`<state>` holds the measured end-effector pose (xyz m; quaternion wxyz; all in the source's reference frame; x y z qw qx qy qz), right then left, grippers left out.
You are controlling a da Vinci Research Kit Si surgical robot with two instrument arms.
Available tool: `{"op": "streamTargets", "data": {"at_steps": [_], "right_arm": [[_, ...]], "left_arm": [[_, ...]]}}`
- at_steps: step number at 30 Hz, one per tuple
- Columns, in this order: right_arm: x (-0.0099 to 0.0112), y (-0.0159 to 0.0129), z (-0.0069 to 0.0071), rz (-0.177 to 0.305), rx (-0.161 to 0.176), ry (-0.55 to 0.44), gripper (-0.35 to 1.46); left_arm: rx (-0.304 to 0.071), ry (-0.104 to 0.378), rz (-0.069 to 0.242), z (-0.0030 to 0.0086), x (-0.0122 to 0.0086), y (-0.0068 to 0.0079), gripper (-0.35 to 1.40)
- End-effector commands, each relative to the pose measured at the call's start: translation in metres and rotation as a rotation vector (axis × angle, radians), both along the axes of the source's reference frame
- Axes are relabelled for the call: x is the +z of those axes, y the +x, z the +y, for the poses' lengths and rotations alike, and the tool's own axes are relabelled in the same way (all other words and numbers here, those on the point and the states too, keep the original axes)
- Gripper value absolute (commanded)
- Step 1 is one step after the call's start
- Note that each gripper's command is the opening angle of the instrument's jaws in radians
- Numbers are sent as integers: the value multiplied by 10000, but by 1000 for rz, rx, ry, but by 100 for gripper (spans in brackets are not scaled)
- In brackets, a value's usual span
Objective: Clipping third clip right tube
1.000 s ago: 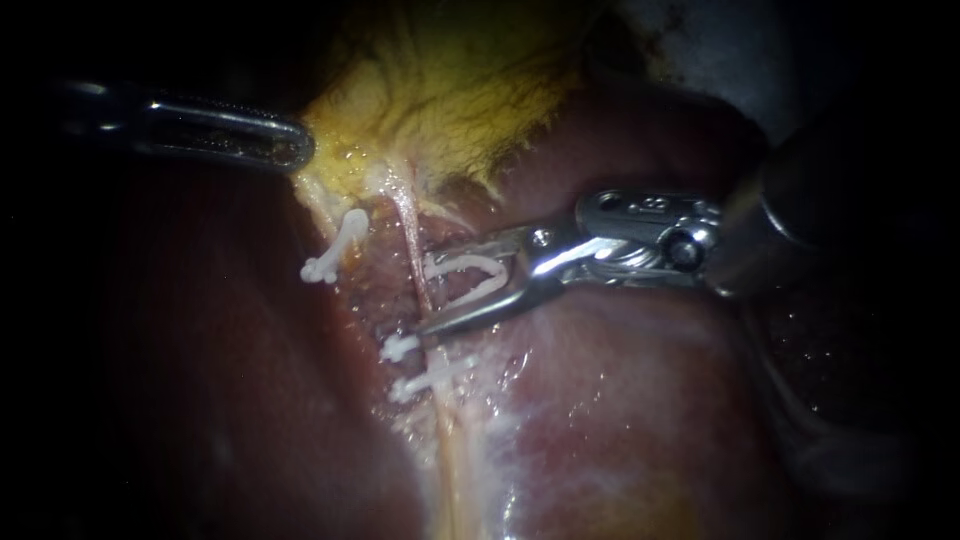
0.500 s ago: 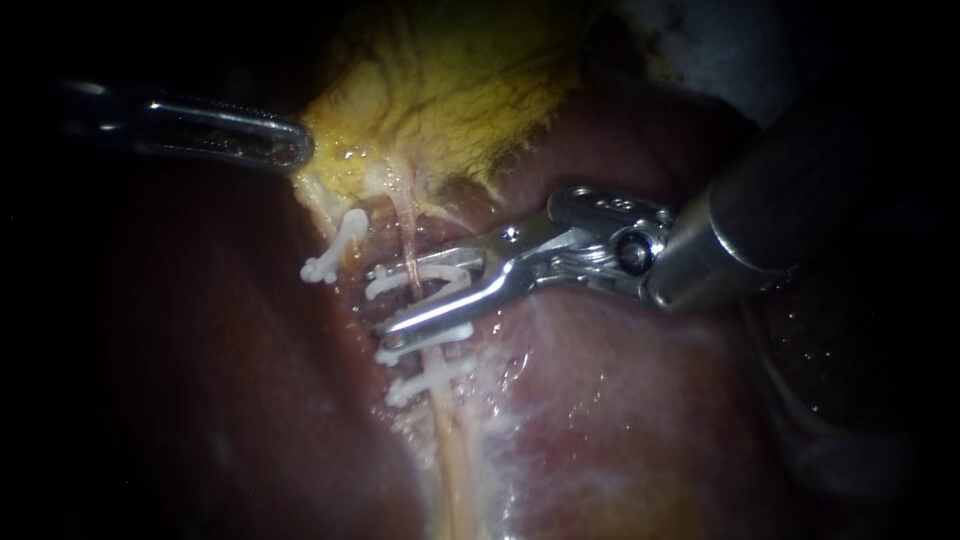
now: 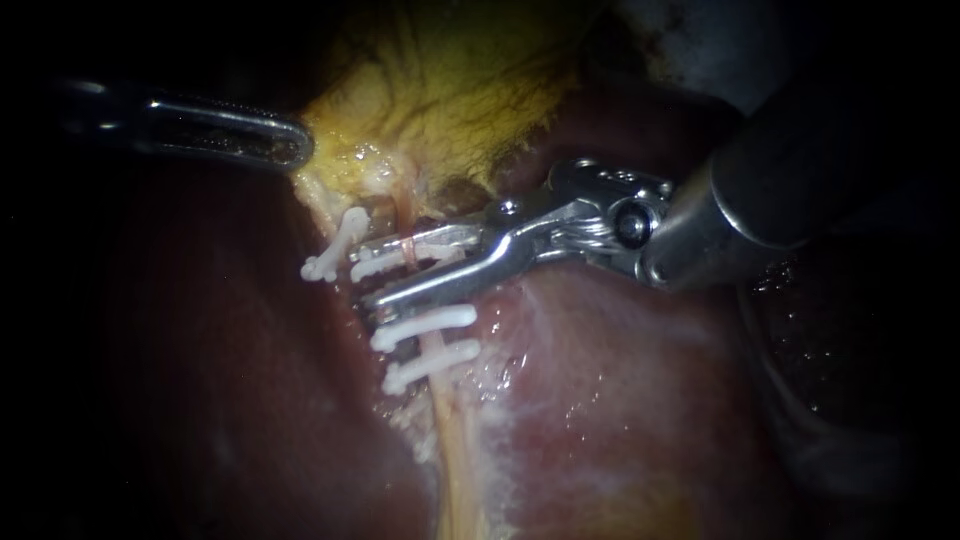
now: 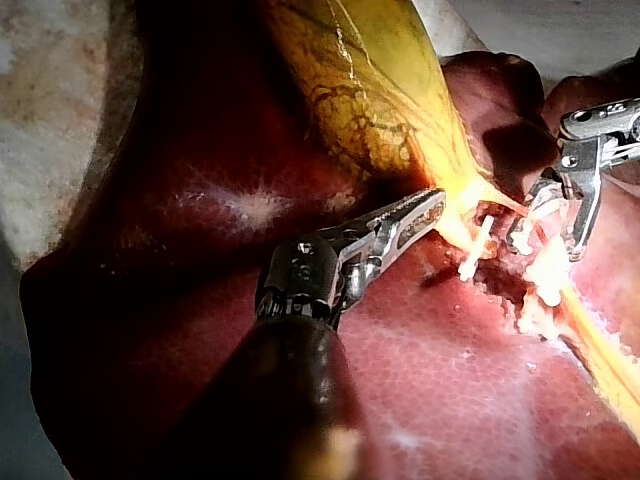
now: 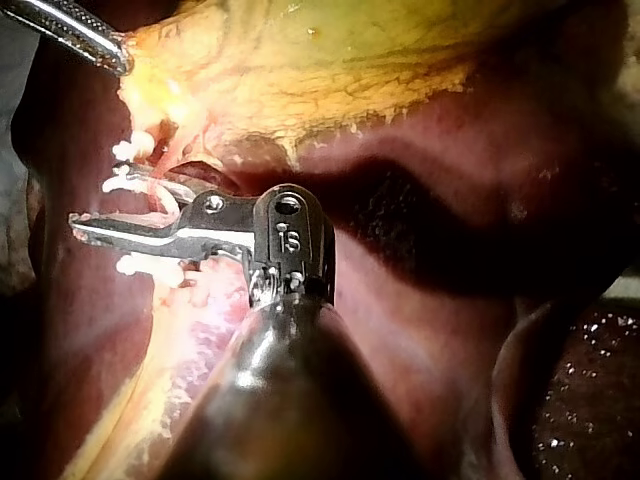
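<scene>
Here, in the endoscope view, the right instrument (image 3: 368, 278) reaches across the right tube (image 3: 404, 212), its jaws clamped on the third clip (image 3: 400, 258) and narrowly apart, with the tube crossing between them. Two closed clips (image 3: 425, 322) sit just below on the same tube. The left instrument (image 3: 295, 148) has its jaws together on the edge of the gallbladder (image 3: 440, 100). The main risk, I judge, is that the lower jaw lies almost against the nearest closed clip: squeezing here could foul it, or leave too little bare tube between clips. If the clip's tips do not pass fully beyond the tube, it may lock only partway.

In the left wrist view, the left instrument (image 4: 432, 203) holds the gallbladder's neck taut; a slip would slacken the tube inside the open clip.

In the right wrist view, the right instrument (image 5: 95, 215) hides the clip's far end, so full encirclement cannot be confirmed. No brand or label shows on the tissue or clips; only a stamped mark on the instrument's hinge.
</scene>
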<state>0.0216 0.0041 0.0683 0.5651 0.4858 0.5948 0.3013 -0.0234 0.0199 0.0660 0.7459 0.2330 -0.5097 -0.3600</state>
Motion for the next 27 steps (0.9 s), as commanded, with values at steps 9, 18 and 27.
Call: {"op": "streamTargets", "data": {"at_steps": [9, 18, 27], "right_arm": [[0, -1, 7, -10, 14, 9, -16], [0, 0, 5, -19, 5, 35, -35], [0, -1, 3, -16, -5, 33, -35]], "left_arm": [[0, 0, 0, 0, 0, 0, -35], [0, 0, 0, 0, 1, 0, -35], [0, 0, 0, 0, 1, 1, -35]]}}
